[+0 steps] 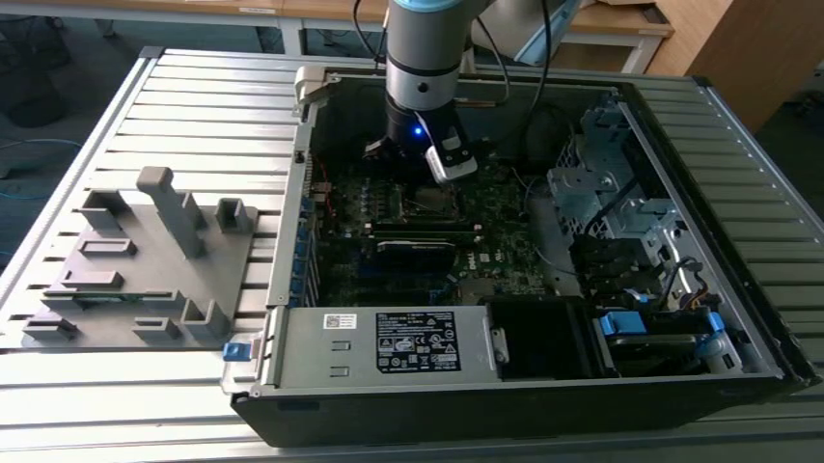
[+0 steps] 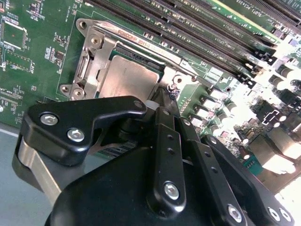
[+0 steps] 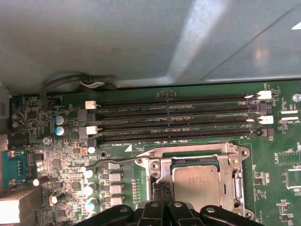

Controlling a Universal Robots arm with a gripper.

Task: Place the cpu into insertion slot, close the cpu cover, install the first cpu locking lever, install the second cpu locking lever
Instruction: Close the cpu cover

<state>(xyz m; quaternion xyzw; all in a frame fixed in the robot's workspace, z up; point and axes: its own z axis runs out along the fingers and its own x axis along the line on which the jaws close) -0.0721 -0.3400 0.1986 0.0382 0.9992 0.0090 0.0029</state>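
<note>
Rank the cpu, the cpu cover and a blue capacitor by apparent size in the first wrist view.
Largest: cpu cover, framing the chip.
Next: cpu.
Smallest: blue capacitor.
No two look alike in size.

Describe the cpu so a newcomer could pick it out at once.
Inside the open computer case, on the green motherboard, look beside the long black memory slots. The cpu is the flat silvery-grey square framed by the metal cpu cover; unlike the slots, it is square and bare metal.
</note>
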